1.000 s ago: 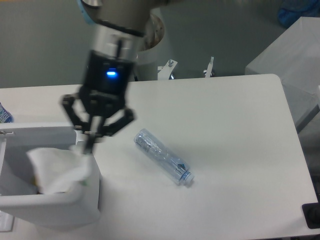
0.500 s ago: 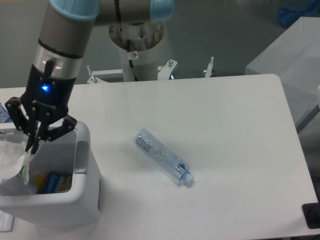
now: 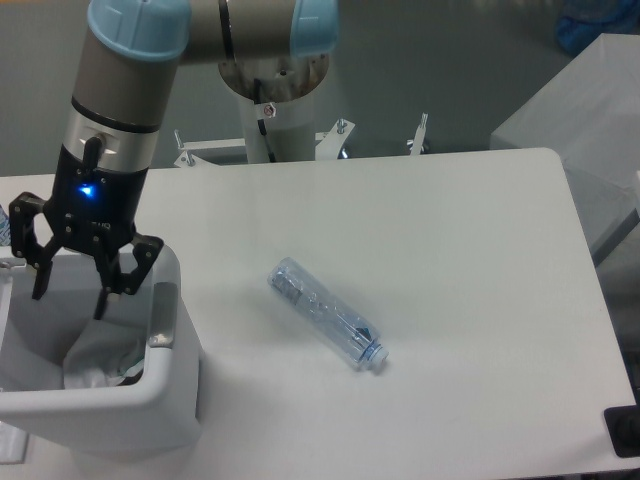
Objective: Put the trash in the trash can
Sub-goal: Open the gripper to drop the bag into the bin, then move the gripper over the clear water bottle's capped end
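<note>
White table (image 3: 450,250) is bearing the bottle (image 3: 327,313); I am holding the gripper (image 3: 70,300) spread, empty, over the trash can (image 3: 165,390).

The white table (image 3: 450,230) carries the trash can (image 3: 100,400) and a bottle (image 3: 326,313).

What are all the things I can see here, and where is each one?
Plastic bottle: one, clear with a bluish label, lying on the table right of the bin.
Crumpled wrapper: one, whitish, inside the bin.
Trash can: one, white, at the table's front left corner.
Table: one, white.
Grey box: one, beyond the table's right edge.
Robot arm: one, grey with light blue joints, above the bin.
Gripper: one, black, open over the bin.
</note>
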Motion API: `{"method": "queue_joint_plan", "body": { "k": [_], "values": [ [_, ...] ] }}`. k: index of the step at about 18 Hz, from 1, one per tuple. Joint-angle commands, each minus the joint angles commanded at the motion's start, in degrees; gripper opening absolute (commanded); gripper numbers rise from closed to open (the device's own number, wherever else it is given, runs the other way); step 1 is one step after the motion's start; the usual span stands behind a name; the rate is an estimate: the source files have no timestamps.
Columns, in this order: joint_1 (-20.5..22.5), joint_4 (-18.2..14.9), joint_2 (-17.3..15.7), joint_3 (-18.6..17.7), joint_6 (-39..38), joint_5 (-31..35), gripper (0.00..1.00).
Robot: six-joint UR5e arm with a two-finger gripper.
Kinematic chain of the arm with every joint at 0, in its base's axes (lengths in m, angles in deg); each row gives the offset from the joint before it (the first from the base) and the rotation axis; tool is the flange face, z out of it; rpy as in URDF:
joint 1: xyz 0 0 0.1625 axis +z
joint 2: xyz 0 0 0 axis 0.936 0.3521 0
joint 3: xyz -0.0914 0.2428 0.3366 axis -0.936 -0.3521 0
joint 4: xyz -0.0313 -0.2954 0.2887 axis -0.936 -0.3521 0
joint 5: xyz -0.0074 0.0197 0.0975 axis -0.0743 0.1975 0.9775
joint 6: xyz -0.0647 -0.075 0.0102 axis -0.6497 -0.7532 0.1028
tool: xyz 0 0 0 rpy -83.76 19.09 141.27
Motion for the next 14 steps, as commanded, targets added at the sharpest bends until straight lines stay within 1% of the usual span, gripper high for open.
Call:
{"method": "queue_joint_plan", "body": {
  "k": [3,5,7,9,11,14],
  "values": [
    [6.2,-0.1,0.1,-0.5,-4.5,0.1,0.93],
    [9.4,-0.5,0.3,-1.3,-9.0,0.1,0.98],
    [12.7,-0.6,1.0,-2.7,-12.9,0.1,0.99],
    [14.3,-0.6,2.2,-4.2,-14.9,0.2,0.99],
    [16.2,-0.5,3.2,-6.7,-15.7,1.1,1.00],
    [17.2,-0.1,5.5,-9.5,-15.8,6.0,1.00]
  ]
}}
